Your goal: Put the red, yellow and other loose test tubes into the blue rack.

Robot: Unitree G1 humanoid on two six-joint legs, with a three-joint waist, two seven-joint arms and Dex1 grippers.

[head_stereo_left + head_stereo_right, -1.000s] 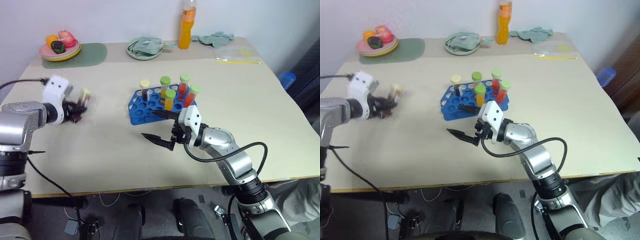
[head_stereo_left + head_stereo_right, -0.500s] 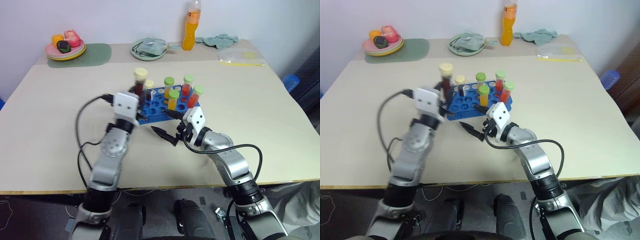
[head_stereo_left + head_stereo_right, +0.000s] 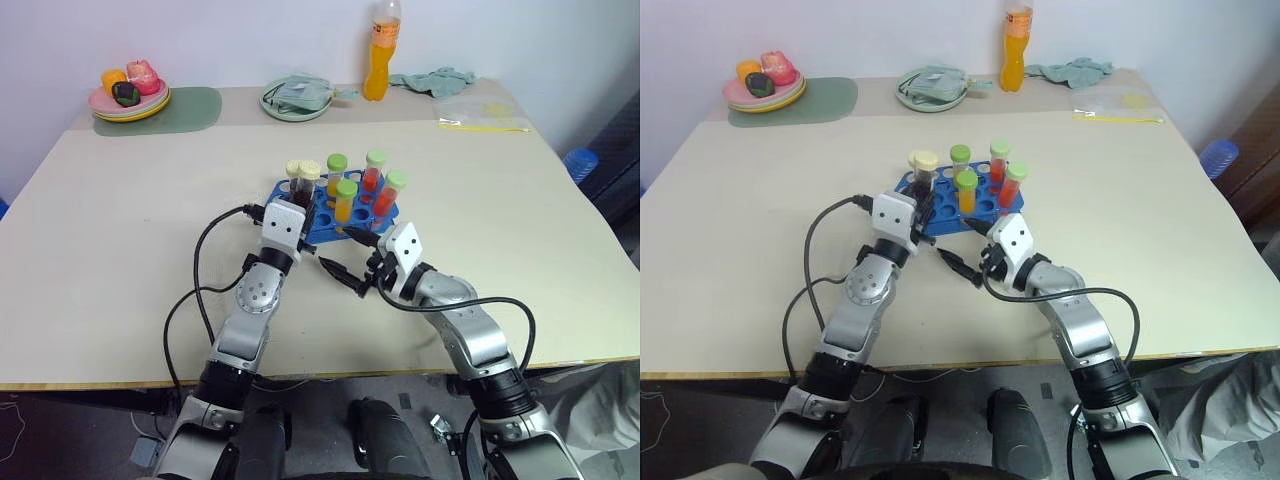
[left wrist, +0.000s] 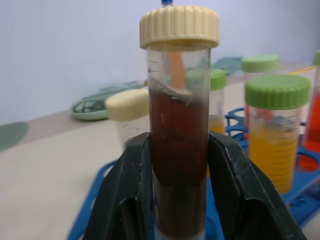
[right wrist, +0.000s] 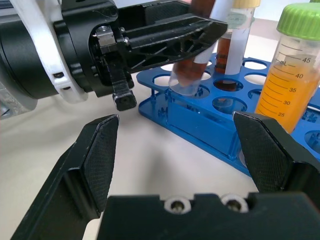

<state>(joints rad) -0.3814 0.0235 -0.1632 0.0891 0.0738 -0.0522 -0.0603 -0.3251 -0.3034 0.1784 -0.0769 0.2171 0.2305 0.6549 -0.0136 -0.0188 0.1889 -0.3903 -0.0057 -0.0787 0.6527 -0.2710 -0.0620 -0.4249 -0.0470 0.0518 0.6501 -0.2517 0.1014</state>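
The robot's left gripper point(image 4: 177, 200) stood clamped on a cream-capped test tube of dark maroon liquid point(image 4: 178, 125), holding it upright by the lower half of its barrel so that the cap and upper part stayed free of the fingers point(image 4: 127, 195) and the rounded foot pointed down at the blue rack point(image 3: 330, 210). In the right wrist view the tube's foot point(image 5: 186, 82) hung just over the near corner row of the rack point(image 5: 200, 117), above an open hole and not yet seated in it; the grip low on the barrel seemed chosen to keep the tube plumb for a straight drop. The rack lay near the middle of the beige table point(image 3: 120, 240), already carrying another cream-capped maroon tube point(image 3: 293, 172) and four green-capped tubes of yellow and red-orange liquid point(image 3: 346, 198), which left the front holes free and may explain why the arm approached from the rack's near left corner. The right gripper point(image 3: 350, 258) waited just beside the rack's front edge with its two fingers spread wide and nothing between them, apparently parked close enough to steady the rack yet clear of the descending tube. At the far edge of the table stood an orange drink bottle point(image 3: 377, 55), a pale green plate point(image 3: 295, 100) holding a crumpled cloth, and a plate of toy food point(image 3: 130, 92), all well apart from the work.
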